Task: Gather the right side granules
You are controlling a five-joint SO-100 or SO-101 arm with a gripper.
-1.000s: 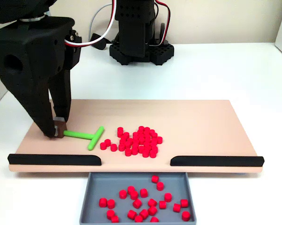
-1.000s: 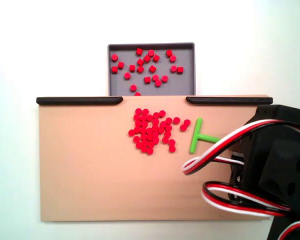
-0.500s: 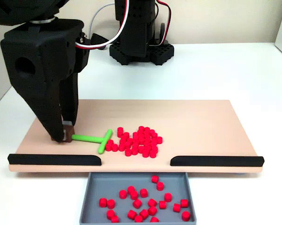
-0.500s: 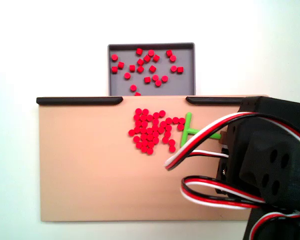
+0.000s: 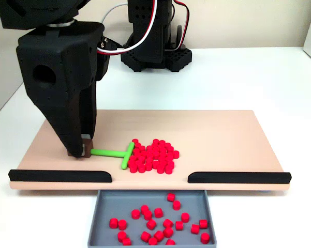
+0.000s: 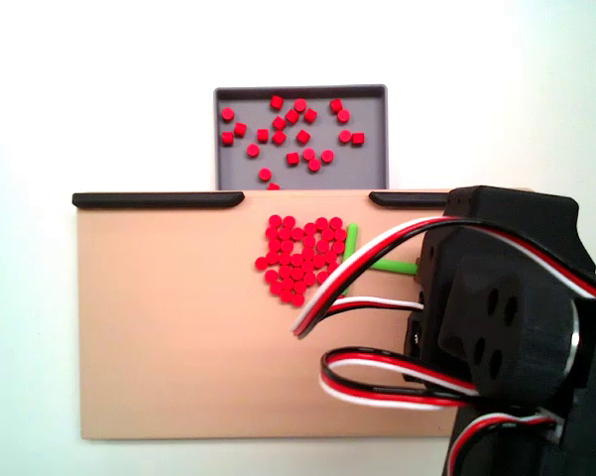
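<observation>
Granules (image 5: 152, 155): sitting mid-board (image 5: 222, 134), now packed tighter than a second ago | pusher (image 5: 114, 153): crossbar now touching the pile's edge | claw (image 5: 82, 151): clamped on pusher, sweeping inward | tray (image 5: 104, 206): already holding other granules

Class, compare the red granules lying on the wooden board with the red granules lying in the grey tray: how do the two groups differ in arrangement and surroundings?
The granules on the board are packed into one tight cluster; the granules in the tray lie scattered with gaps between them. The board group touches the crossbar of the green pusher, held by the gripper; nothing touches the tray group. The board group sits on bare wood, the tray group inside grey walls. Both groups are small red pellets of like shape.
</observation>
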